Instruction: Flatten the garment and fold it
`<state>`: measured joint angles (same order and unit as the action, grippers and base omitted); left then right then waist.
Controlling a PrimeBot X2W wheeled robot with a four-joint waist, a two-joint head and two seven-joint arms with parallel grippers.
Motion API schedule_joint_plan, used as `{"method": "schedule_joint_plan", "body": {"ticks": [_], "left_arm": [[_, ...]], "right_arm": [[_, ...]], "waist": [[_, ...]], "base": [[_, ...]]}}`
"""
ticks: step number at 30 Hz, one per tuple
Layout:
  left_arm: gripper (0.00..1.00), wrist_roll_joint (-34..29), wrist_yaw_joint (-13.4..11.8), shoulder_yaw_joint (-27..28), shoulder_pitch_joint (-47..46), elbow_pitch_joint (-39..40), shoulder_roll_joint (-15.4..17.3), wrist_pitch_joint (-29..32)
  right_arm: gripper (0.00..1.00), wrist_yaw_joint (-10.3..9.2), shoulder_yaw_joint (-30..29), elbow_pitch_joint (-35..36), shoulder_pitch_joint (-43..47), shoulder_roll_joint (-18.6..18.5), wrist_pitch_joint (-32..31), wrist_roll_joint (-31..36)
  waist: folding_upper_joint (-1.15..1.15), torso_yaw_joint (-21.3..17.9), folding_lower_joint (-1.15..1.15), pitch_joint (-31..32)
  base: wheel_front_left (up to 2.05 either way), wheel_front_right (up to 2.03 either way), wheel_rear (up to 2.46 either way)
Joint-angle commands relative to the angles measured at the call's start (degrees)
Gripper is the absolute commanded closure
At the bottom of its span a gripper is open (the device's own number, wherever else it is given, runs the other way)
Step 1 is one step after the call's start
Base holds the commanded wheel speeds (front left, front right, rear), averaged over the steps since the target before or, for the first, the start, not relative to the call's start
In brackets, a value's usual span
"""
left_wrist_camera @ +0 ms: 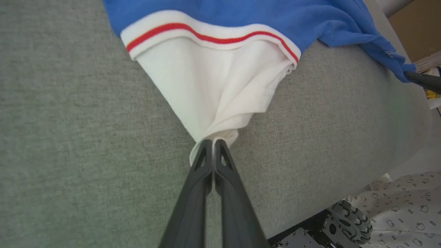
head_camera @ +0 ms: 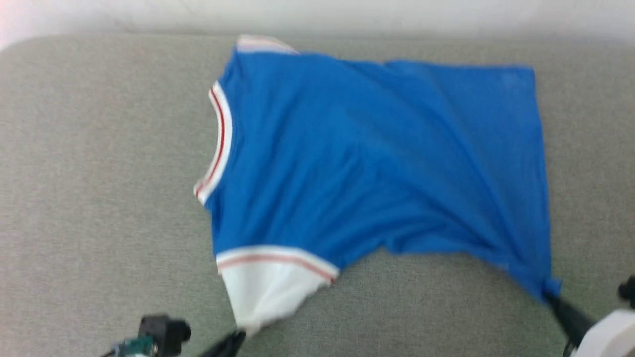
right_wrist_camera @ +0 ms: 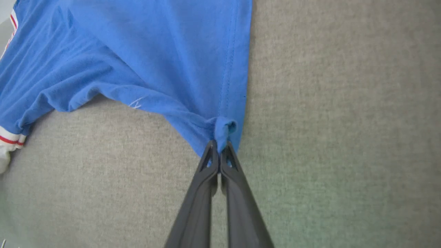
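The garment (head_camera: 377, 163), a royal-blue T-shirt with white red-striped neck band at the left, lies spread on a grey padded surface (head_camera: 99, 198), hem to the right. Its near white sleeve (left_wrist_camera: 213, 82) is pulled to a point, and my left gripper (left_wrist_camera: 213, 142) is shut on that sleeve tip; the same gripper (head_camera: 238, 337) shows at the head view's bottom edge. My right gripper (right_wrist_camera: 218, 144) is shut on the bunched near hem corner of the garment (right_wrist_camera: 155, 55), and this gripper (head_camera: 550, 295) appears at the lower right of the head view. The cloth is stretched between both grips.
The grey surface (right_wrist_camera: 344, 103) runs wide around the shirt, with a pale wall behind its far edge. Past the near edge, the left wrist view shows the robot's wheeled base (left_wrist_camera: 348, 227) and a white patterned cloth (left_wrist_camera: 406, 203) on the floor.
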<state>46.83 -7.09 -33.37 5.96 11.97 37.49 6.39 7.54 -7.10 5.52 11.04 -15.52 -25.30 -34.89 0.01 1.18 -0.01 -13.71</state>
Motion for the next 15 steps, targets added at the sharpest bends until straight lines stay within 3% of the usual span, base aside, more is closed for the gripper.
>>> {"method": "schedule_joint_plan", "body": {"ticks": [1,15], "left_arm": [[1.0,0.62,0.0,-0.12,0.9,0.12,0.43,0.39],[1.0,11.72,-1.82,-1.73,11.23,0.6,3.27,9.84]], "right_arm": [[1.0,-0.05,0.25,0.25,0.97,-0.3,-0.52,-0.5],[1.0,-0.05,2.06,-1.24,15.36,-4.97,-16.63,-4.5]], "waist": [[-0.01,0.62,0.01,2.35],[-0.01,0.38,0.01,7.07]], "base": [[0.0,0.0,0.0],[0.0,0.0,0.0]]}}
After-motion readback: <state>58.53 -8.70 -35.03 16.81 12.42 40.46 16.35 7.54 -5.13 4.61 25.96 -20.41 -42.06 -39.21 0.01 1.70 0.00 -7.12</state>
